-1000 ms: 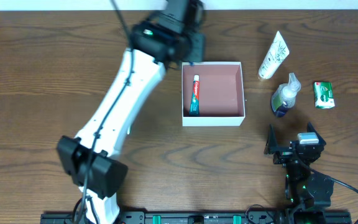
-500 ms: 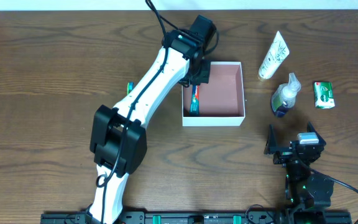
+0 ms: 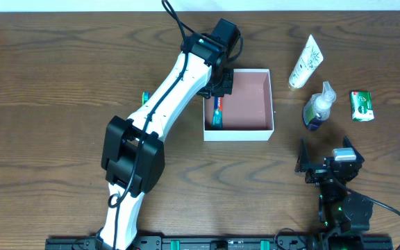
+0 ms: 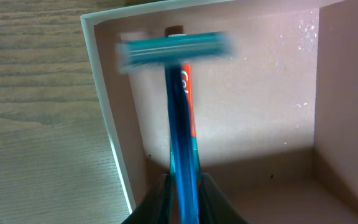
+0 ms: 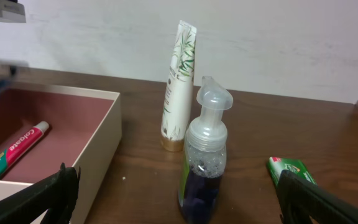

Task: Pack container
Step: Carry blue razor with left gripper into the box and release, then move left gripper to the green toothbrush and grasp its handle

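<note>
Left wrist: left gripper [image 4: 184, 190] opens, letting go of blue razor [image 4: 179, 124] over container [image 4: 107, 99], above toothpaste [image 4: 191, 106]. Right gripper [image 3: 323, 153] wide open, empty.

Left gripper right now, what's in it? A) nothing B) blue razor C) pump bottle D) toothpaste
B: in the left wrist view the left gripper is opening and letting go of the handle of the blue razor, over the container, where the toothpaste lies.

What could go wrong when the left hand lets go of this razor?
The head of the razor hangs close to the white wall of the container, so it may catch the rim and tip out. It also hangs above the toothpaste, so it could land propped on that tube, not flat.
</note>
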`<act>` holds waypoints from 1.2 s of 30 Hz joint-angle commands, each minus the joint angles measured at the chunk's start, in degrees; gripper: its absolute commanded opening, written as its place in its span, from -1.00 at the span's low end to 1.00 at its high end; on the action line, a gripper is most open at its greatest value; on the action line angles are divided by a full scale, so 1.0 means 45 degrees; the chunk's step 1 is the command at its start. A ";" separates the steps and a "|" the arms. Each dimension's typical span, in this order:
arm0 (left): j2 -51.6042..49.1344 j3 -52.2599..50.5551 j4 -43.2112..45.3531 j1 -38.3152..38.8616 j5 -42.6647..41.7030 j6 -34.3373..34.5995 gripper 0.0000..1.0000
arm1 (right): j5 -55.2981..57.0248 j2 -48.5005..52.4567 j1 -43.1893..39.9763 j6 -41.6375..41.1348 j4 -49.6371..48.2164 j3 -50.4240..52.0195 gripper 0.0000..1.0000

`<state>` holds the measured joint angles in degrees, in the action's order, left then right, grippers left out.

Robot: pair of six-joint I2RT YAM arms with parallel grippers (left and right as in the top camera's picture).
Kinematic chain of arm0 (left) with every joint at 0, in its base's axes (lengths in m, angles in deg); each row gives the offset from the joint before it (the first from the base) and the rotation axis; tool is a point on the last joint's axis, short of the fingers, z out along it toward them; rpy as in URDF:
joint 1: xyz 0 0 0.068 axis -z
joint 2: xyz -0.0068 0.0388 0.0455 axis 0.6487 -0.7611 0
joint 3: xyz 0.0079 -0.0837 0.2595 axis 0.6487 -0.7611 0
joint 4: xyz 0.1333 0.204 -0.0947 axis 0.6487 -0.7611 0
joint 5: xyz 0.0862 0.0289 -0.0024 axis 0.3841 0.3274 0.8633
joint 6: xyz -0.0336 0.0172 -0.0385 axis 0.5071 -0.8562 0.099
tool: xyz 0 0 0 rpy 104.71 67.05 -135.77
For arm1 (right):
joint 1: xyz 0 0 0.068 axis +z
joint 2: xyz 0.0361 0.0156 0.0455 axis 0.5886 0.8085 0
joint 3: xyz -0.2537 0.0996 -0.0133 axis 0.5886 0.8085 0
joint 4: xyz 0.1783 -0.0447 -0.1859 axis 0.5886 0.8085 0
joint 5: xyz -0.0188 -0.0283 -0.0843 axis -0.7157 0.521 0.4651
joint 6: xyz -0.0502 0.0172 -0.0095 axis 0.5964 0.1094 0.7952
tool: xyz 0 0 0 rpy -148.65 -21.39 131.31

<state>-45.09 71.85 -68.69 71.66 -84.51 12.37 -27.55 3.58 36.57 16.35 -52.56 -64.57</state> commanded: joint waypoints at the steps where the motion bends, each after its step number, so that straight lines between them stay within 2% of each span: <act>1: -0.0185 -0.0049 -0.0087 -0.0044 0.0107 0.0117 -0.66 | 0.0083 -0.0092 0.0223 0.0151 0.0049 0.0029 0.99; 2: -0.0185 -0.0049 -0.0087 -0.0049 0.0107 0.0117 -0.53 | 0.0083 -0.0092 0.0223 0.0151 0.0049 0.0029 0.99; 10: -0.0136 0.0034 0.0083 -0.0223 0.0102 -0.0340 -0.42 | 0.0083 -0.0092 0.0223 0.0151 0.0049 0.0029 0.98; 15: 0.0321 0.1277 -0.0058 -0.0593 0.0102 -0.0758 -0.24 | 0.0083 -0.0092 0.0223 0.0151 0.0049 0.0029 0.98; 18: 0.0942 0.2205 -0.0840 -0.1069 0.0690 -0.1030 -0.20 | 0.0083 -0.0092 0.0223 0.0151 0.0049 0.0029 0.99; 21: 0.1554 0.2361 -0.2497 -0.1904 0.2137 -0.1030 -0.20 | 0.0083 -0.0092 0.0223 0.0151 0.0053 0.0029 0.99; 23: 0.1549 0.2302 -0.3517 -0.2497 0.2176 -0.1035 -0.20 | 0.0083 -0.0092 0.0223 0.0151 0.0049 0.0029 0.98; 28: 0.1511 0.0719 -0.4206 -0.3929 0.2103 -0.1409 -0.21 | 0.0083 -0.0092 0.0223 0.0151 0.0053 0.0029 0.99; 30: 0.1511 -0.0185 -0.3842 -0.4469 0.1977 -0.1491 -0.20 | 0.0083 -0.0087 0.0223 0.0151 0.0049 0.0029 0.99; 33: 0.1511 -0.1583 -0.2963 -0.5105 0.0675 -0.2195 -0.21 | 0.0083 -0.0092 0.0223 0.0151 0.0049 0.0029 0.99; 36: 0.1511 -0.2803 -0.2035 -0.5474 -0.0228 -0.2186 -0.20 | 0.0083 -0.0092 0.0223 0.0151 0.0049 0.0029 0.98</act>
<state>-37.79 62.77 -79.29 48.19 -80.40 4.57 -27.55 3.58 36.57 16.35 -52.56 -64.57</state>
